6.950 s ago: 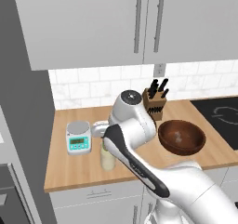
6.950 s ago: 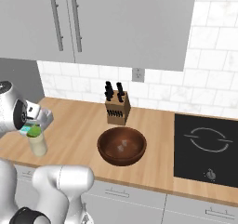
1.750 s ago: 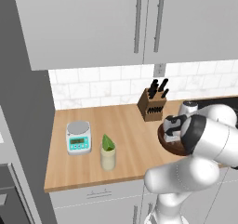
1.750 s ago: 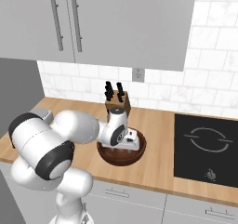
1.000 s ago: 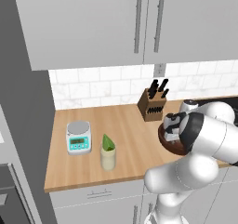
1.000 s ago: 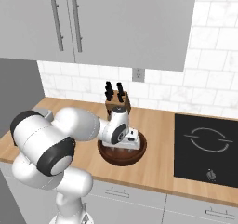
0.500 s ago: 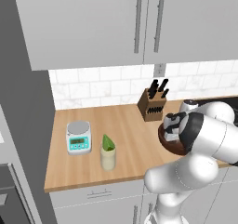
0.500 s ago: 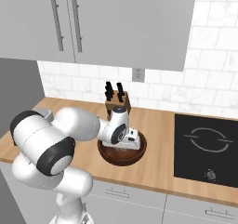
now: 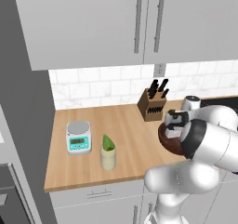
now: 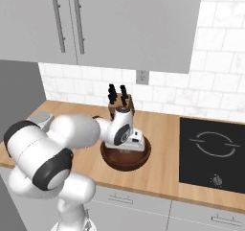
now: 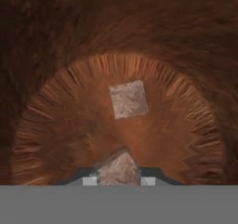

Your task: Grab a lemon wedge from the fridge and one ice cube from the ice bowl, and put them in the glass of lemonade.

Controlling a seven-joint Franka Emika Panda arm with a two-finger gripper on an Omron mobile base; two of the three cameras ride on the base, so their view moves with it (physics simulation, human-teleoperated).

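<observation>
Claw (image 11: 120, 180) down inside the ice bowl (image 10: 125, 159), pinching one ice cube (image 11: 119, 169); a second cube (image 11: 128, 99) lies apart on the bowl floor.

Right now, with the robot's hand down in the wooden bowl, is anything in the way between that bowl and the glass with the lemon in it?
Nothing visible. Between the ice bowl and the glass of lemonade lies bare counter; the knife block and kitchen scale stand off that line.
</observation>
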